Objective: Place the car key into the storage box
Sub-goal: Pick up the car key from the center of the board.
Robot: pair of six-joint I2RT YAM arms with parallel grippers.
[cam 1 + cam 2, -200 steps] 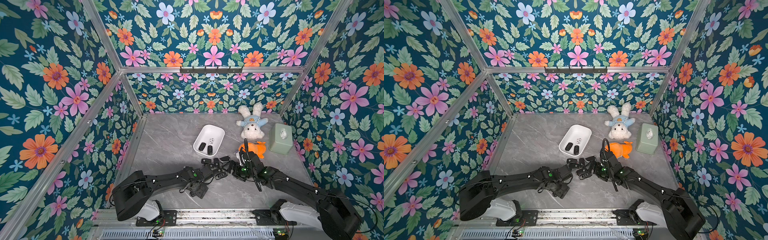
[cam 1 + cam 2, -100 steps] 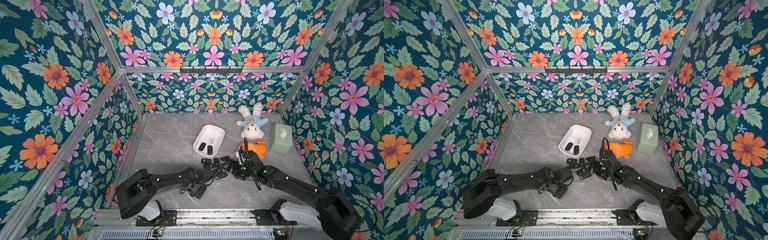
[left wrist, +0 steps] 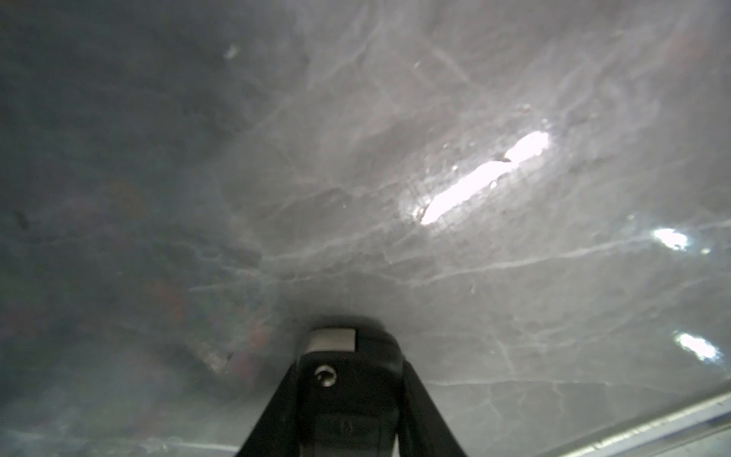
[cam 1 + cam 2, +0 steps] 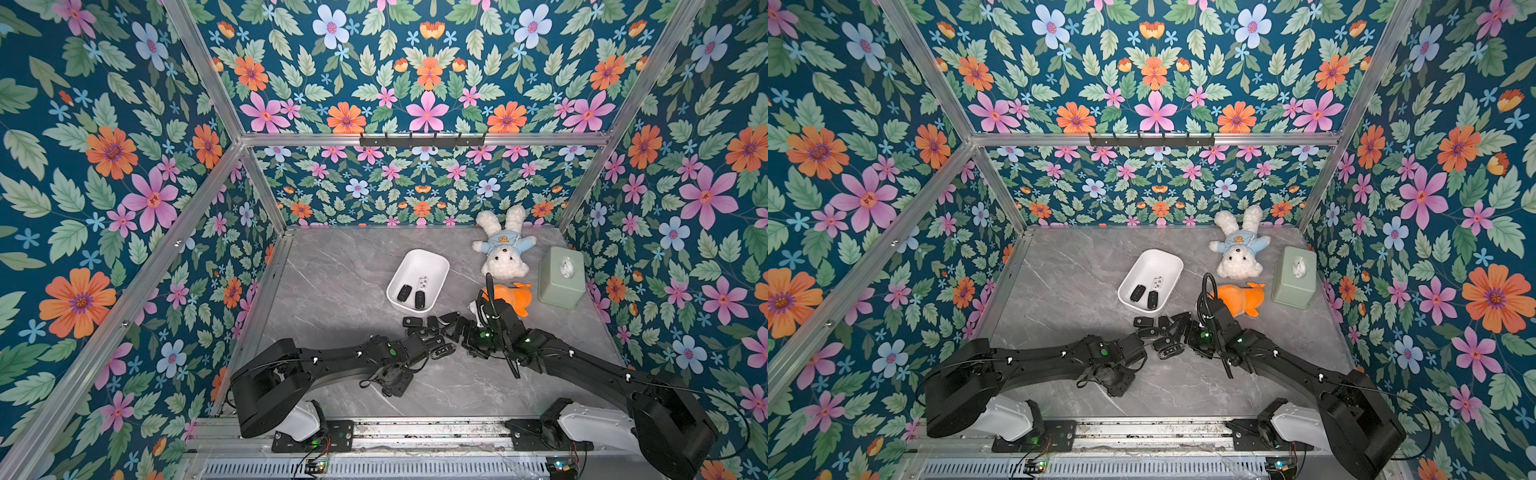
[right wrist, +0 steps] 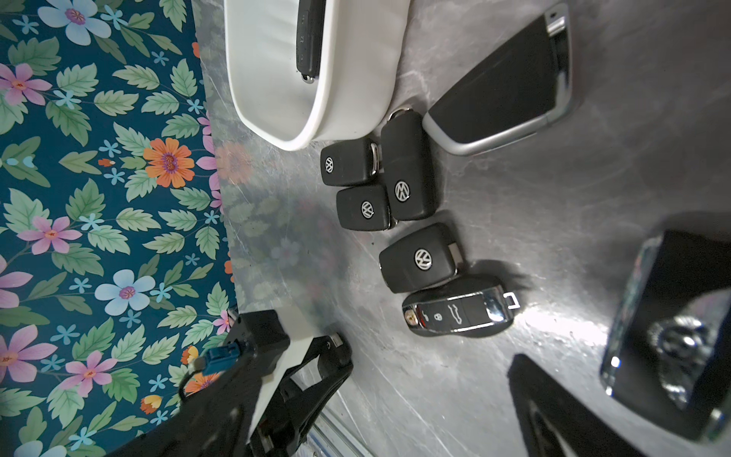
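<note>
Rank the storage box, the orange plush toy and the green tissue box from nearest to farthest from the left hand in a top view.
1. storage box, just behind the left hand.
2. orange plush toy, behind and to the right.
3. green tissue box, at the far right.

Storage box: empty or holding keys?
Not empty. In both top views the storage box holds two black keys and one pale key. Other keys lie on the table beside it.

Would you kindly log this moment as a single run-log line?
left gripper: shut on car key | right gripper: open, beside loose keys | storage box: holds three keys
</note>
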